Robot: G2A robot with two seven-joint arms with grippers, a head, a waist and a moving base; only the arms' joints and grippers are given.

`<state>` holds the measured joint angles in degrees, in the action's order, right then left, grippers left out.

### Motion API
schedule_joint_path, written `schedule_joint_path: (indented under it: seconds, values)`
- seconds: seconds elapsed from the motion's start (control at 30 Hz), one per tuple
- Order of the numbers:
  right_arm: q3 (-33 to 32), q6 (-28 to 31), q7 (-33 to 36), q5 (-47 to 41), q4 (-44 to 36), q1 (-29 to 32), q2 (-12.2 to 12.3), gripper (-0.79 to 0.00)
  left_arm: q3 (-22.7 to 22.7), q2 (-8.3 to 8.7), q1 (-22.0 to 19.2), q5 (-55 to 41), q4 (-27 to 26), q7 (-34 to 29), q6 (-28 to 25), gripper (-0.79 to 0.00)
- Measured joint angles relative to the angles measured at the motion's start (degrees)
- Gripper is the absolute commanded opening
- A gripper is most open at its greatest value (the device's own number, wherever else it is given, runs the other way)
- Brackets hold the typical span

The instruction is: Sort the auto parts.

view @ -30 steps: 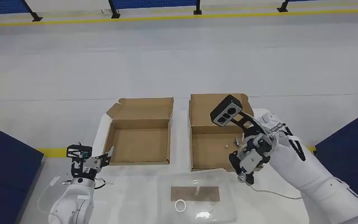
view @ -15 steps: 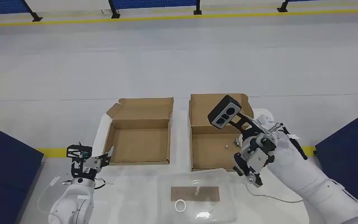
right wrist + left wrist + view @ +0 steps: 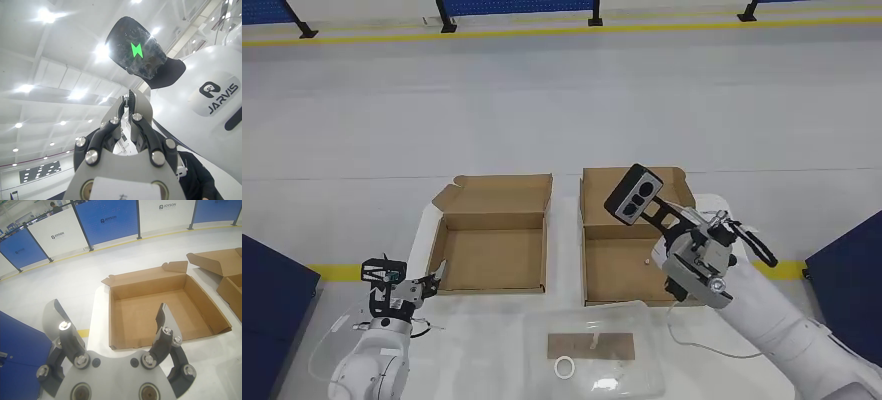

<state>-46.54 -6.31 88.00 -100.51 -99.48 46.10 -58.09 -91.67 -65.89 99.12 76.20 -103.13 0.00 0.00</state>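
My right gripper (image 3: 127, 98) points up, away from the table, and is shut on a small threaded metal screw (image 3: 126, 101) held at its fingertips. In the top view the right arm (image 3: 697, 262) hangs over the near right corner of the right cardboard box (image 3: 614, 200), where a small pale part (image 3: 646, 262) lies on the floor. My left gripper (image 3: 109, 304) stands open with nothing in it, just left of the left cardboard box (image 3: 220, 324), and it shows at the table's left edge (image 3: 432, 281).
A clear plastic tray (image 3: 637, 320) lies at the front middle of the table. It holds a brown card strip (image 3: 614, 347), a white ring (image 3: 564, 367) and a small pale pin (image 3: 594, 341). Both boxes have their lids folded back.
The right wrist has lifted from beside the tray and turned its gripper upward near the right box. The left arm has stayed still.
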Motion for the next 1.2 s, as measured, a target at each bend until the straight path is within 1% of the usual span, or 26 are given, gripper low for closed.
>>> schedule_joint_path:
  seconds: [0.2,0.43,0.67,1.03,1.2]
  values:
    - [-0.05,0.0,-0.07,0.0,-0.09,0.06,0.01,-0.785,0.0,0.0,0.0,0.0,0.0,0.0,0.0,0.0]
    - [-2.57,-0.6,-5.4,3.48,-1.93,2.04,-0.4,-0.785,0.0,0.0,0.0,0.0,0.0,0.0,0.0,0.0]
    - [-4.88,-1.8,-7.2,6.08,-2.01,3.54,-0.87,-0.785,0.0,0.0,0.0,0.0,0.0,0.0,0.0,0.0]
    - [-6.98,-2.56,-8.71,3.15,-2.44,6.34,-2.33,-0.785,0.0,0.0,0.0,0.0,0.0,0.0,0.0,0.0]
    - [-7.46,-2.27,-9.91,3.22,-2.2,7.0,-2.54,-0.785,0.0,0.0,0.0,0.0,0.0,0.0,0.0,0.0]
